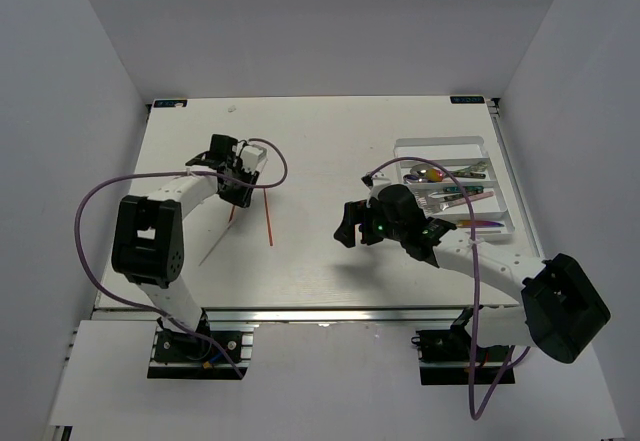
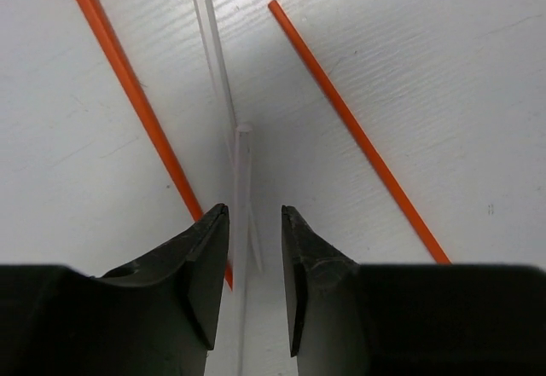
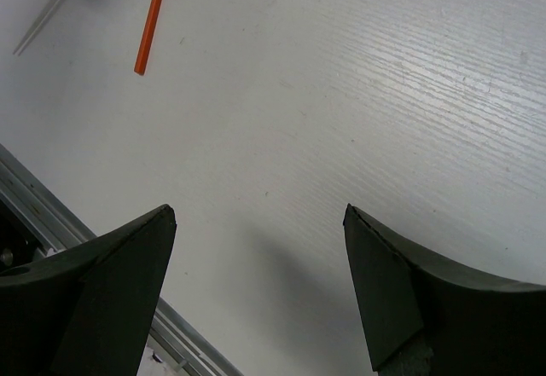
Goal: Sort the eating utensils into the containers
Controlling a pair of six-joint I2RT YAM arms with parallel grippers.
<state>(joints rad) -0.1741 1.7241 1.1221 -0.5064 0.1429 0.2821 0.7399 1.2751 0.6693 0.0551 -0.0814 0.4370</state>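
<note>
White chopstick (image 2: 242, 180) lies well left of the tray (image 1: 440, 143), inside the left gripper (image 2: 254, 211) gap, jaws parted, nothing clamped. Right gripper (image 3: 259, 211) spread wide, empty, just left of tray. Risk: thin stick rolls out on closing, or jaw drags the orange chopstick (image 2: 139, 95).

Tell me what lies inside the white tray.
Several iridescent utensils lie in compartments of the tray; which kinds they are is too small to tell. The right arm covers its near left part.
</note>
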